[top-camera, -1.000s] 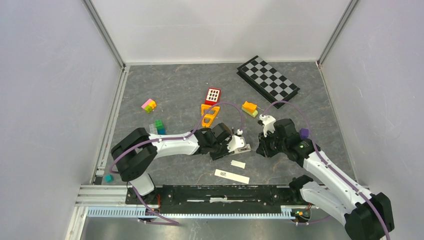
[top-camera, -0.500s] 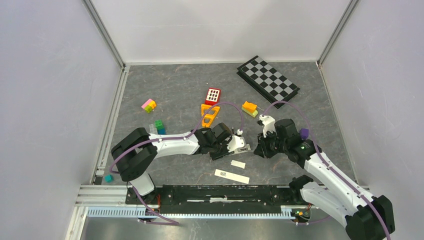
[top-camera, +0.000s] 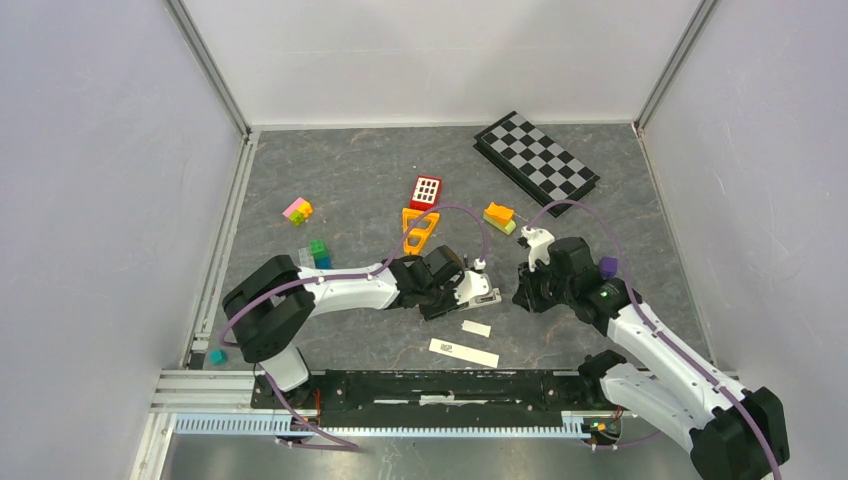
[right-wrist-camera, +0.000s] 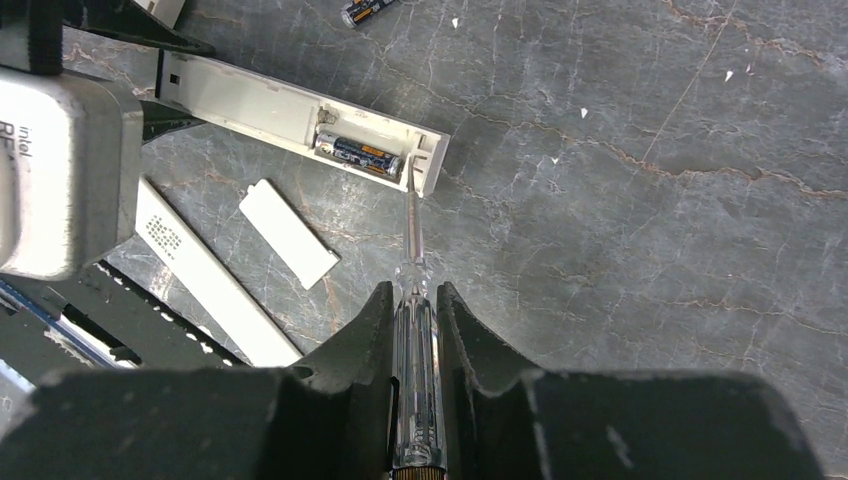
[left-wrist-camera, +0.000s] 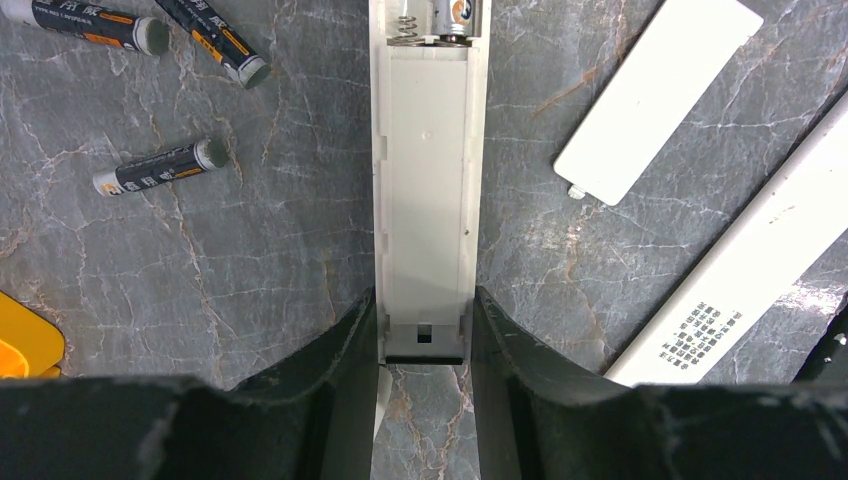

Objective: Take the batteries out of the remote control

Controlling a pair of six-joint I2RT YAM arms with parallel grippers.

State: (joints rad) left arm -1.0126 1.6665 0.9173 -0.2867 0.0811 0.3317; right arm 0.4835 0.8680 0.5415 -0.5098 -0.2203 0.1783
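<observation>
While the left pincer [left-wrist-camera: 425, 300] clamped the remote [left-wrist-camera: 428, 190], one battery [right-wrist-camera: 360, 152] sat inside, ahead | three loose batteries [left-wrist-camera: 160, 168] lay leftward | right pincer [right-wrist-camera: 415, 292] gripped a screwdriver [right-wrist-camera: 415, 350], tip at that battery.

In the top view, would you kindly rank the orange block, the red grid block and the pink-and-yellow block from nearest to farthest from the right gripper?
1. Orange block, just beyond the right gripper.
2. Red grid block, farther back and left.
3. Pink-and-yellow block, far left.

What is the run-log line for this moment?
left pincer: shut on remote | right pincer: shut on screwdriver, tip by seated battery | loose batteries seen: three
</observation>
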